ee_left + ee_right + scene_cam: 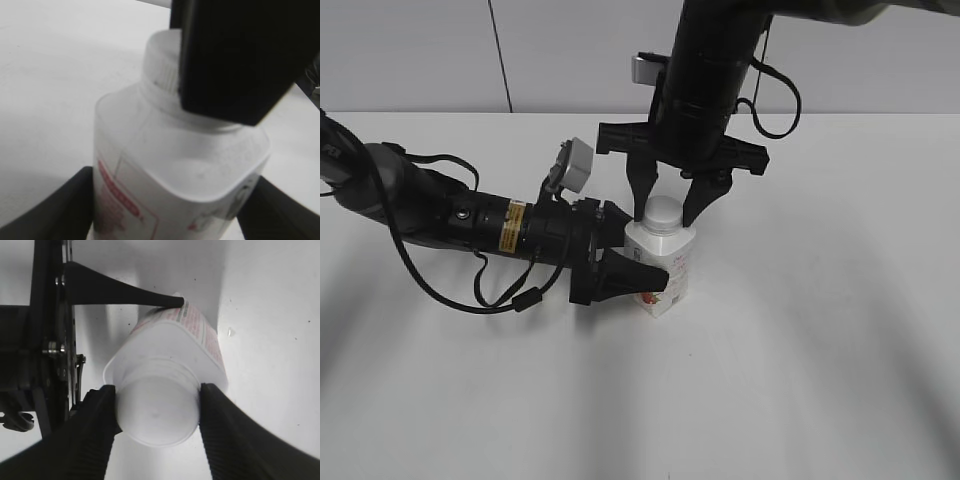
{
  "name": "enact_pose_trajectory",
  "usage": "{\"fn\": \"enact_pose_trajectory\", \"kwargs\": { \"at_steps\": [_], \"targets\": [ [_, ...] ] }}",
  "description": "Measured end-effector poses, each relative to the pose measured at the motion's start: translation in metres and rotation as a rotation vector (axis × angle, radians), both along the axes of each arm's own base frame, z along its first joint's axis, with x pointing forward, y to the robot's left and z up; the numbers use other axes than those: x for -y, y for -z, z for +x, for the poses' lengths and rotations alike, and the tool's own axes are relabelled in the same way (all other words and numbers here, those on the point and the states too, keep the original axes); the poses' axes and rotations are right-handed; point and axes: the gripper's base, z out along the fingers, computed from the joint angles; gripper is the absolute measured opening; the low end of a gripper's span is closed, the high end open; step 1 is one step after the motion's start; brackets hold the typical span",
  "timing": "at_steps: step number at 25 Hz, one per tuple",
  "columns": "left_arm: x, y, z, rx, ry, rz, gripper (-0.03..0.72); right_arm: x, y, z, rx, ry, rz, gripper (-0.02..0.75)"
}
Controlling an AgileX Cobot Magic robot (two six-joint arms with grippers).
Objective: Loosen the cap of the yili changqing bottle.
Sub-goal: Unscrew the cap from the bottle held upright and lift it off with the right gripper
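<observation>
Exterior view: left fingers [638,277] clamp the pink-labelled bottle [663,262], print unreadable; right fingers [668,205] pinch its cap [662,212].

Bright, even lighting; soft shadows on white table [840,350]; left wrist view blurred close up.
</observation>
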Motion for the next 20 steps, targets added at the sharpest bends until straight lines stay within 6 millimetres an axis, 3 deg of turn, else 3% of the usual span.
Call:
{"fn": "enact_pose_trajectory", "kwargs": {
  "at_steps": [14, 20],
  "targets": [
    [0.0001, -0.0002, 0.001, -0.001, -0.011, -0.002, 0.502, -0.0014, -0.0025, 0.0027, 0.021, -0.042, -0.006, 0.398],
    [0.0001, -0.0002, 0.001, -0.001, -0.011, -0.002, 0.502, -0.0012, -0.0025, 0.0028, 0.085, -0.298, -0.004, 0.398]
  ]
}}
